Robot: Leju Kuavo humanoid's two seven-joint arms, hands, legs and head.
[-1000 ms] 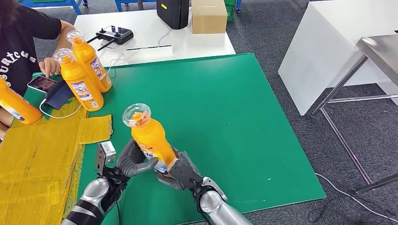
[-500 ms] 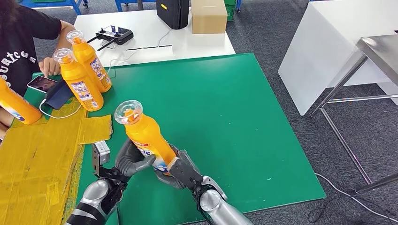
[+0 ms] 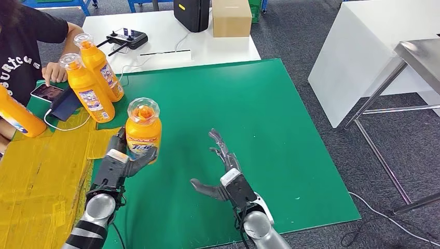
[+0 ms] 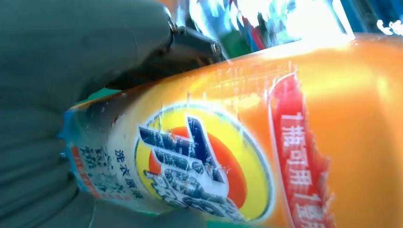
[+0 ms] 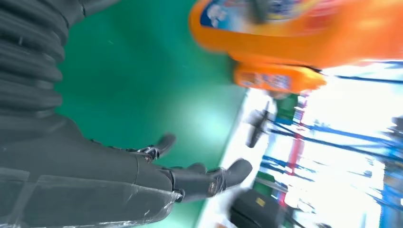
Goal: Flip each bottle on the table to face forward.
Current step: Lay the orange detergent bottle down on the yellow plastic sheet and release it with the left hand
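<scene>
My left hand grips an orange detergent bottle upright above the green mat, its front label toward me. The left wrist view shows that label close up with my fingers wrapped around the bottle. My right hand hangs open over the mat to the right of the bottle, fingers spread, holding nothing; the right wrist view shows those fingers and the held bottle. Two more orange bottles stand at the mat's far left. Another orange bottle stands at the left edge.
A person sits at the far left with a hand near a phone and a power bank. Yellow cardboard covers the left side. Behind the mat a white table carries a controller, a black case and a box.
My right hand let go of the bottle and drew away to the right, opening. My left hand lifted the bottle up and to the left and turned it upright with the label facing me.
</scene>
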